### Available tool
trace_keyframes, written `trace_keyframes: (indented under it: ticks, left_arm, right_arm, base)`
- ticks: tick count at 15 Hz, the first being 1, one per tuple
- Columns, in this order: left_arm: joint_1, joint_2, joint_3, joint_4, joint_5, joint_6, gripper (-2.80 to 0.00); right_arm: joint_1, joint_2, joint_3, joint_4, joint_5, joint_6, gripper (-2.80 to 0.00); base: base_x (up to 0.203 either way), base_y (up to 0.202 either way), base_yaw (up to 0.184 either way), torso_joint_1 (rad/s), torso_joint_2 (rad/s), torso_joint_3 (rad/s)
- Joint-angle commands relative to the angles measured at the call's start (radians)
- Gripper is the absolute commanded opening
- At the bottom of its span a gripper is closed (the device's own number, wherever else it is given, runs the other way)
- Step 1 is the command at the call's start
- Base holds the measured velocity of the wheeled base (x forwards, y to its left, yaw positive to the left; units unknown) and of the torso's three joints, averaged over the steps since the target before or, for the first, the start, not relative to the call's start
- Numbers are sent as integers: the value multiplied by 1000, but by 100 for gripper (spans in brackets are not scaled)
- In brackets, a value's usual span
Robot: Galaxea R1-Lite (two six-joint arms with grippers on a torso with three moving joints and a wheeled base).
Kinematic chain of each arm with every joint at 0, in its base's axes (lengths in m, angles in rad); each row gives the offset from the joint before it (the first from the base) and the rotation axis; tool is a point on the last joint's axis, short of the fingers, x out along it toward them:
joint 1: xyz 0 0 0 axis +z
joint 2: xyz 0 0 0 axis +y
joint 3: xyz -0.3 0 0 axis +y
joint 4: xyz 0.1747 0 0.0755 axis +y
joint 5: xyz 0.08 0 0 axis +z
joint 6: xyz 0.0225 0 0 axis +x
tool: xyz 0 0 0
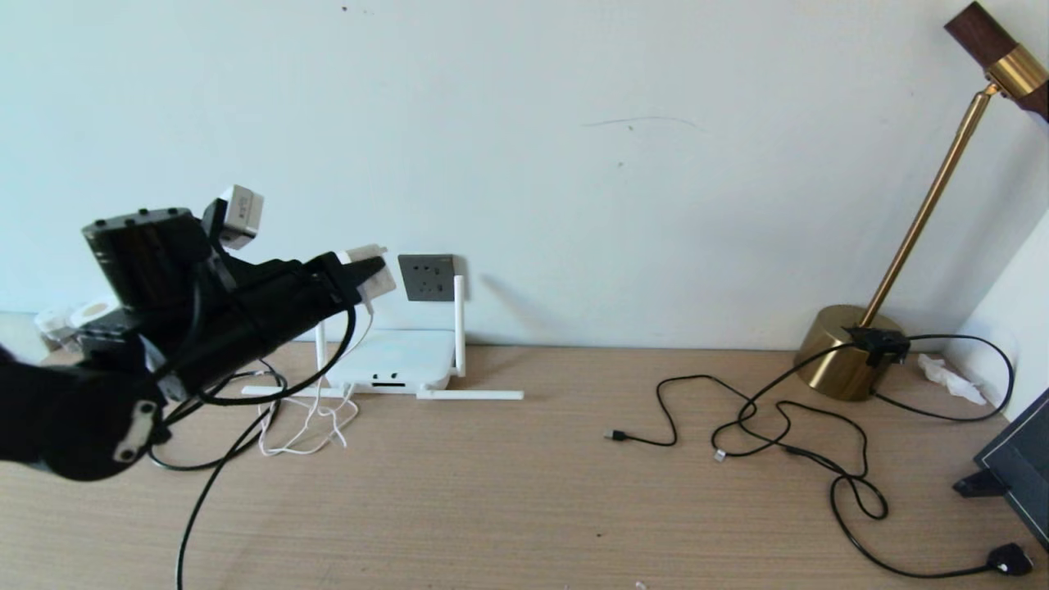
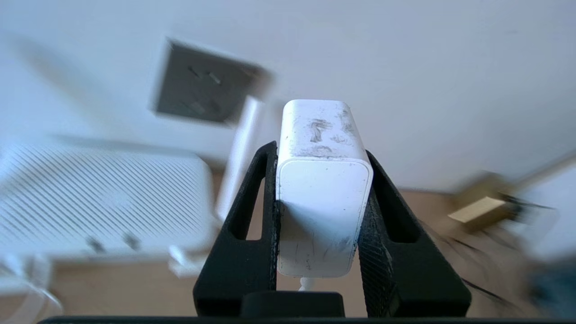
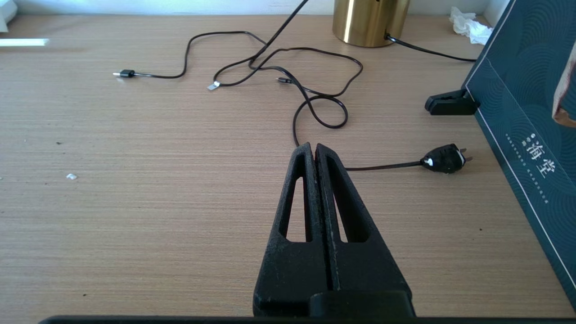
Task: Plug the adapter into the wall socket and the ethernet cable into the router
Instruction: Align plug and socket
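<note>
Head view, left gripper (image 1: 370, 273) clamping adapter (image 1: 375, 277) beside wall socket (image 1: 426, 277), router (image 1: 395, 360) below, right gripper (image 3: 314, 148) closed.

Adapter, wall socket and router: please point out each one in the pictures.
adapter (image 2: 323, 198): left wrist view, its near end face.
wall socket (image 1: 426, 277): head view, middle of the grey plate.
router (image 1: 397, 359): head view, its flat top.

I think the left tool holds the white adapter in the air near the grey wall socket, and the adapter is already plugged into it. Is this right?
Not fully. The left tool does hold the adapter in the air near the wall socket, but it is not plugged in yet: the head view shows the adapter short of the socket, and the left wrist view shows the socket's holes free.
</note>
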Motion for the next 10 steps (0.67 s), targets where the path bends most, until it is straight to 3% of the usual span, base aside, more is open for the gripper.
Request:
trace_keyframes:
  ticks: [1, 4, 9, 10]
  left_arm:
    - [-40, 183, 51, -289, 124, 105, -280]
    - [-51, 299, 88, -496, 172, 175, -280]
    - [-54, 419, 19, -533, 148, 354, -280]
    - [-54, 432, 4, -526, 148, 363, -280]
  right_arm:
    - [0, 1, 0, 1, -1, 0, -280]
    - [0, 1, 0, 1, -1, 0, -280]
    - [0, 2, 0, 1, 1, 0, -280]
    - [0, 2, 0, 1, -1, 0, -280]
  base:
    - [0, 0, 0, 0, 0, 0]
    - [0, 0, 0, 0, 0, 0]
    - [0, 0, 0, 0, 0, 0]
    - [0, 0, 0, 0, 0, 0]
